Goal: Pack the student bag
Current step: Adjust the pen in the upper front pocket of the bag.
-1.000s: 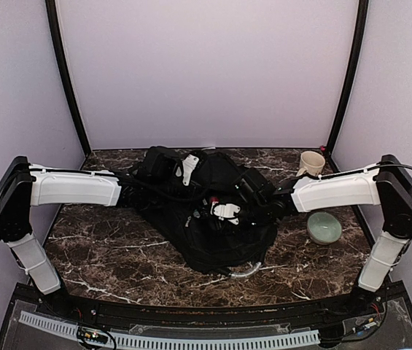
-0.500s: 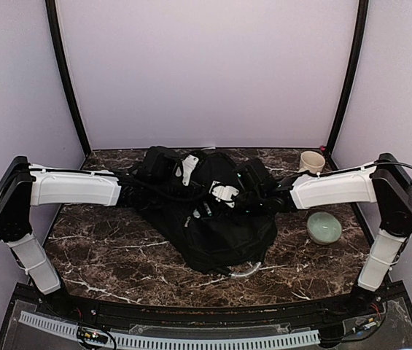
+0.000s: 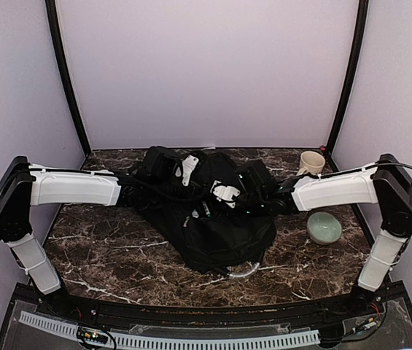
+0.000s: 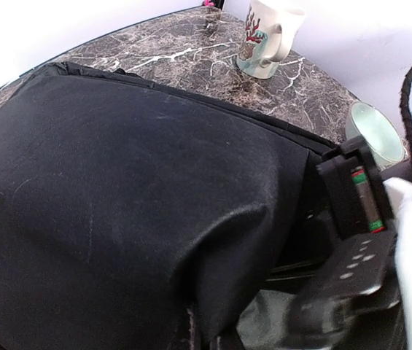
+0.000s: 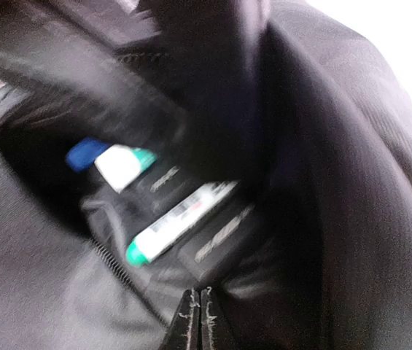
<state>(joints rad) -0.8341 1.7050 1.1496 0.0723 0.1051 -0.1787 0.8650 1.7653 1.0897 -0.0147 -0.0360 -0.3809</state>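
Observation:
The student bag (image 3: 216, 226), a big black backpack, lies mid-table with its grey loop handle (image 3: 243, 271) toward the near edge. My left gripper (image 3: 185, 173) is over the middle of the bag. In the left wrist view its jaws (image 4: 191, 332) are shut on a raised fold of the bag's black fabric (image 4: 118, 189), which hides most of them. My right gripper (image 3: 224, 193) hovers over the bag's open pocket (image 5: 82, 182). Its fingertips (image 5: 195, 321) are pressed together with nothing between them. A white marker with a green cap (image 5: 180, 219) and a second marker (image 5: 118, 162) lie in that pocket.
A cream mug (image 3: 311, 162) with a red reindeer print (image 4: 267, 36) stands at the back right. A pale green bowl (image 3: 324, 227) sits right of the bag, below my right forearm (image 3: 333, 191). Purple walls close in the back and both sides.
My right gripper has moved away from the near side toward the back of the bag, staying shut. The left arm still holds up the fold and has not moved.

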